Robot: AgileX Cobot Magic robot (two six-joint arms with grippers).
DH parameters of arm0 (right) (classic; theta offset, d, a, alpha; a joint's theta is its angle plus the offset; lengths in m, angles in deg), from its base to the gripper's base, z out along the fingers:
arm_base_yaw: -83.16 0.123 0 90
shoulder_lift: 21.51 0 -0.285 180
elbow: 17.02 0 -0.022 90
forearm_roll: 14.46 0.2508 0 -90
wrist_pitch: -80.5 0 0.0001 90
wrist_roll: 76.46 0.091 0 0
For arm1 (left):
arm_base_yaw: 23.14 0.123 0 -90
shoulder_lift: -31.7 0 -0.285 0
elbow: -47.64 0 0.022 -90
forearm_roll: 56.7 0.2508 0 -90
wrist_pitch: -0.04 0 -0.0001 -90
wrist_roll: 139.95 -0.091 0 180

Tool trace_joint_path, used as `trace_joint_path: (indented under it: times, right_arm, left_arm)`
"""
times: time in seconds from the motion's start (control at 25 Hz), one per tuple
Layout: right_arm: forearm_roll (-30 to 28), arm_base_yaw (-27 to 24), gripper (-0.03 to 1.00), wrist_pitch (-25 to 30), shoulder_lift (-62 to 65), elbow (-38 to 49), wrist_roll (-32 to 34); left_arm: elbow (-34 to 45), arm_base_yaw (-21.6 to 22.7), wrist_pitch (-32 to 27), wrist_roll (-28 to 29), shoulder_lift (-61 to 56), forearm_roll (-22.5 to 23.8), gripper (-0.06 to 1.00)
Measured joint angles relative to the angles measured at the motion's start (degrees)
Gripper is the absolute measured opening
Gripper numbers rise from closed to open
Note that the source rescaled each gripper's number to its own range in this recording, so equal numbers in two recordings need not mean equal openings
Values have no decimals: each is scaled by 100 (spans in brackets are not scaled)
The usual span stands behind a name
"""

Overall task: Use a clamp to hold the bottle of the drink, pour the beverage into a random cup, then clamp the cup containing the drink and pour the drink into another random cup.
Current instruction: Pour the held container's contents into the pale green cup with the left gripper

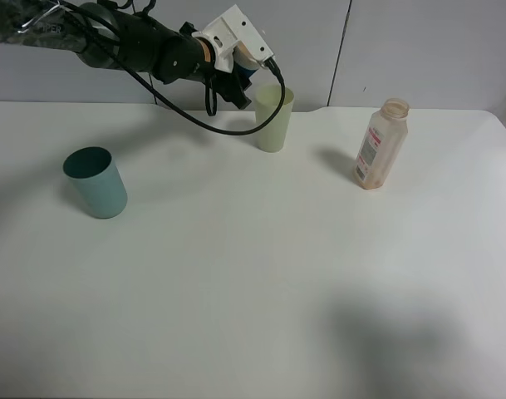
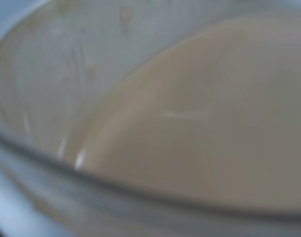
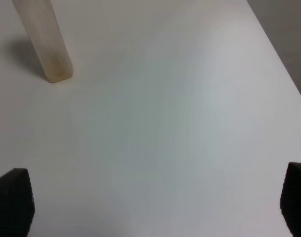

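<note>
My left gripper, black-fingered on the black arm, is shut on the short blue-banded cup. It holds the cup tipped over the mouth of the pale yellow-green tumbler at the back of the table. The left wrist view is filled by tan milky drink lying against the cup's clear rim. The square bottle stands upright at the right, uncapped, with only a tan film inside. My right gripper hovers open over bare table, with the bottle's base ahead of it.
A dark teal cup stands at the left of the white table. The table's back edge meets a grey wall. The right arm is outside the exterior high view; only its shadow falls on the front right.
</note>
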Motion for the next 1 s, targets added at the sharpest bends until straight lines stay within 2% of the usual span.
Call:
trace_joint_path:
  times: [0.4, 1.0]
  right_arm:
    - [0, 0, 100, 0, 0, 0, 0]
    - [0, 0, 100, 0, 0, 0, 0]
  left_arm:
    - [0, 0, -42, 0, 0, 324, 2]
    - [-17, 0, -22, 0, 364, 359, 2]
